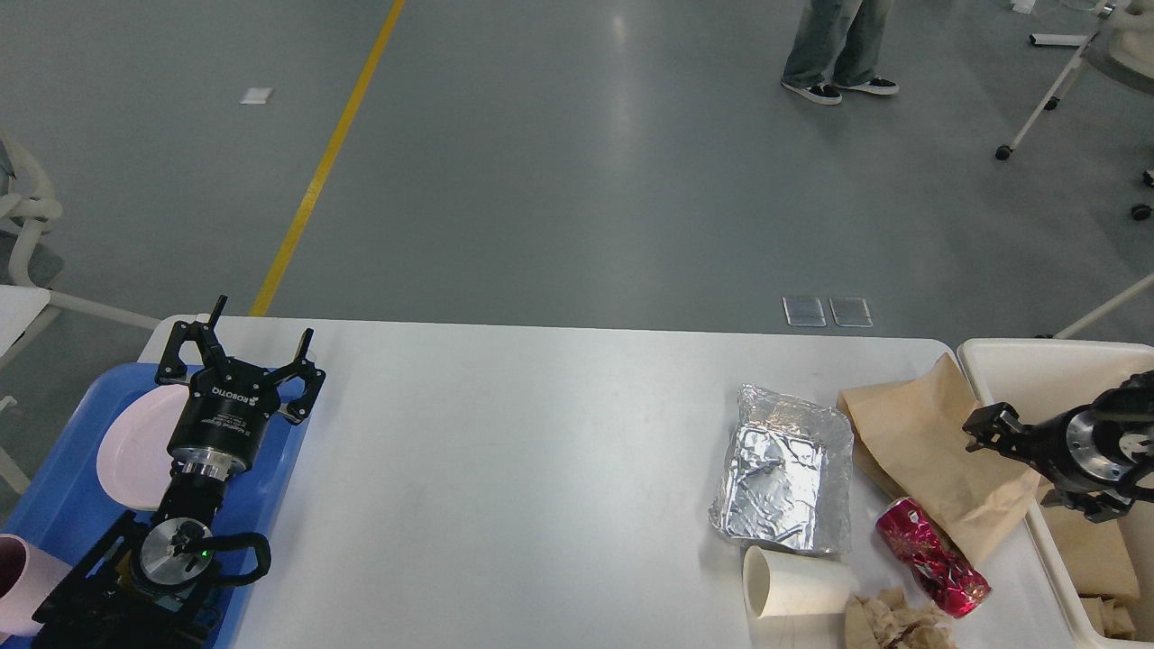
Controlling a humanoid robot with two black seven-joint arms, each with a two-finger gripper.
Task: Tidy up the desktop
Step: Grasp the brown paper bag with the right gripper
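The desktop is a wide white tabletop. On its right part lie a crumpled foil container, a brown paper bag, a dented red can, a white paper cup on its side and crumpled brown paper. My left gripper is open and empty above the desktop's left end. My right gripper is low at the far right, pointing left over the bag's right edge. Its fingers are apart with nothing between them.
A blue tray at the left holds a pink plate and a pink cup. A cream bin with brown paper inside stands at the right. A person's legs are on the floor beyond.
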